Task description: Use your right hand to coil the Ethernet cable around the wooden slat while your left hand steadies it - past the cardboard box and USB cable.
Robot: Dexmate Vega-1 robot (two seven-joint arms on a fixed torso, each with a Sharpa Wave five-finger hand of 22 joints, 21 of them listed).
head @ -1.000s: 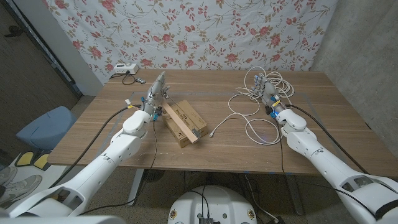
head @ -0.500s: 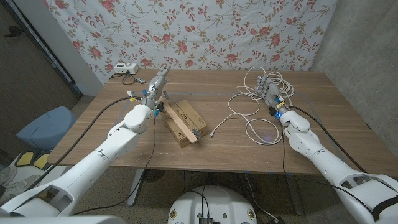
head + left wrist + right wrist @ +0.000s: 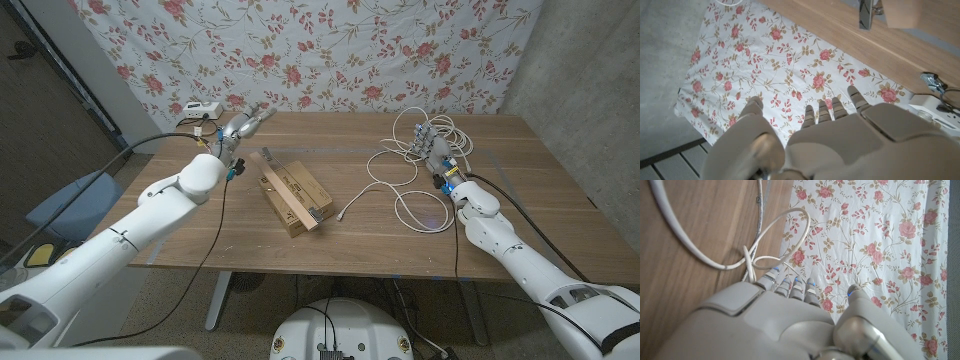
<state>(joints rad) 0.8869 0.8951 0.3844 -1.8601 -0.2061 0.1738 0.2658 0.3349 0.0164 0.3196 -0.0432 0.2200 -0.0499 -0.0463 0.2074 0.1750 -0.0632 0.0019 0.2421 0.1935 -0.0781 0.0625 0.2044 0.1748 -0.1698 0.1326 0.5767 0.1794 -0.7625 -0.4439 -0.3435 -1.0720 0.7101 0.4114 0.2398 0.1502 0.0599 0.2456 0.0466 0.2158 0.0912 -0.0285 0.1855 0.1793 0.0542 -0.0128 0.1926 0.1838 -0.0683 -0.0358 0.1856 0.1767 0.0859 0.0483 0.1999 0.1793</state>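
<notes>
A wooden slat [image 3: 290, 190] lies slantwise on top of a cardboard box [image 3: 300, 205] at the table's middle left. My left hand [image 3: 240, 125] hovers behind and to the left of them, fingers spread and holding nothing; in the left wrist view that hand [image 3: 830, 140] points at the floral backdrop. A white cable [image 3: 405, 195] loops over the right half of the table, one plug end [image 3: 343, 213] near the box and a bundle of coils [image 3: 440, 128] at the back right. My right hand [image 3: 433, 148] is at those coils with fingers extended; the cable [image 3: 700, 255] runs past them.
A white device [image 3: 197, 110] with a dark lead sits at the table's back left corner, close to my left hand. A floral cloth [image 3: 330, 50] hangs behind the table. Bare wood [image 3: 350, 250] lies between the box and the front edge.
My left hand has risen a little and turned. The right hand has barely moved.
</notes>
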